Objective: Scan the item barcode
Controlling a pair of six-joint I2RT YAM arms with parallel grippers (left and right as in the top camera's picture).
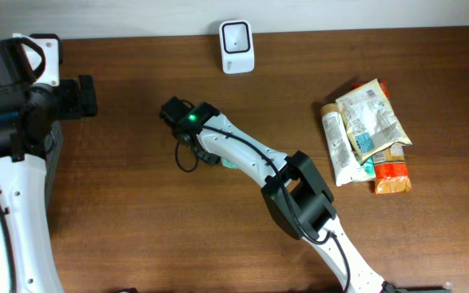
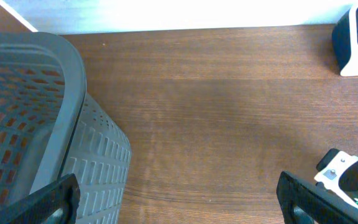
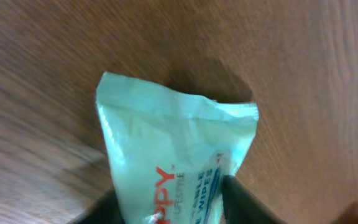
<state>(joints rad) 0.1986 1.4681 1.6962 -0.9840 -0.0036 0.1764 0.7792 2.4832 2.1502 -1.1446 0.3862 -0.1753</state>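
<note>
Right gripper [image 3: 166, 208]: holding the wipes pack [image 3: 166, 143].
Do well: turn its barcode to face the scanner [image 1: 237, 46], hold steady.

We look down on a dark brown wooden tabletop [image 1: 137, 236] that fills nearly the whole overhead view, its grain running from left to right. Along its far edge we see a plain white wall [image 1: 340, 12], brightest in the left wrist view. The light is soft and even, and the wood has a dull sheen and faint shadows.
</note>
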